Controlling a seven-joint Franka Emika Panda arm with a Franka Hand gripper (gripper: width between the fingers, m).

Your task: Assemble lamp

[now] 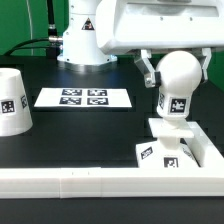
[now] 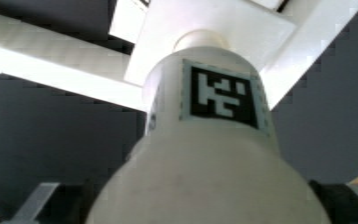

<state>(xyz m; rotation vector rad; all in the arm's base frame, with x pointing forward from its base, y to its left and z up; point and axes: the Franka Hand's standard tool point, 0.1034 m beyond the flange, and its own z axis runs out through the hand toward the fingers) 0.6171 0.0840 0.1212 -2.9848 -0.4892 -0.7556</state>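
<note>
My gripper (image 1: 175, 68) is shut on the round head of the white bulb (image 1: 176, 88), holding it upright at the exterior view's right. The bulb's tagged stem points down at the blocky square base (image 1: 172, 146), which sits against the long white rail (image 1: 100, 182). I cannot tell whether the stem touches the base. In the wrist view the bulb (image 2: 202, 130) fills the frame, its tag facing the camera, and the base (image 2: 208, 22) lies beyond its tip. The tagged cone shade (image 1: 14, 101) stands alone at the exterior view's left.
The marker board (image 1: 85, 98) lies flat on the black table in the middle. The arm's white pedestal (image 1: 85, 40) stands behind it. The long white rail runs along the front edge.
</note>
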